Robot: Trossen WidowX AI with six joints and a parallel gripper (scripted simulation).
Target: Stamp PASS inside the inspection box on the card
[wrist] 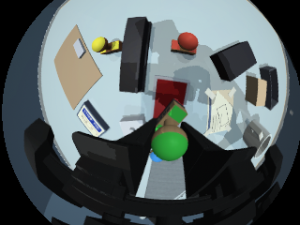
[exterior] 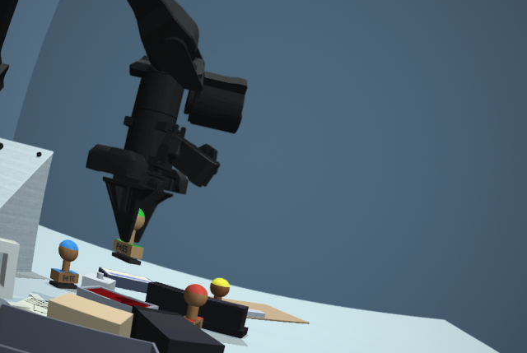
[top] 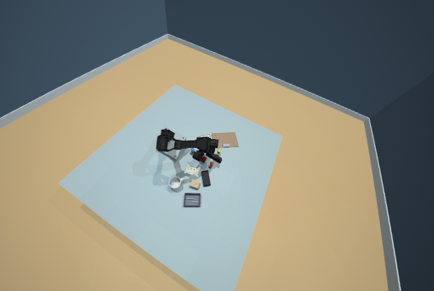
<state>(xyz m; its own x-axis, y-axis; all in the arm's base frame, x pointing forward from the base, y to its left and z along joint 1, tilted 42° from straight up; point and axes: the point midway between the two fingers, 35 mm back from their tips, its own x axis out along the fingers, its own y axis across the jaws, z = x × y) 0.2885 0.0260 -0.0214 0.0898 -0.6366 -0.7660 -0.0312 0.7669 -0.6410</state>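
An inspection workstation in a bare room: dark blue walls (top: 280, 17), tan floor (top: 315, 192), a pale blue bench top (top: 147, 218) crowded with knob-handled stamps (exterior: 66, 262), a red ink pad (exterior: 114, 295) and paperwork.

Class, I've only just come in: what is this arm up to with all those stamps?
The arm's gripper is shut on the green-topped PASS stamp, holding it in the air above the bench. In the wrist view the red ink pad lies just beyond the stamp. The blue DATE stamp, the red-topped stamp and the yellow-topped stamp stand on the bench, untouched. Whether the PASS stamp is inked cannot be told.
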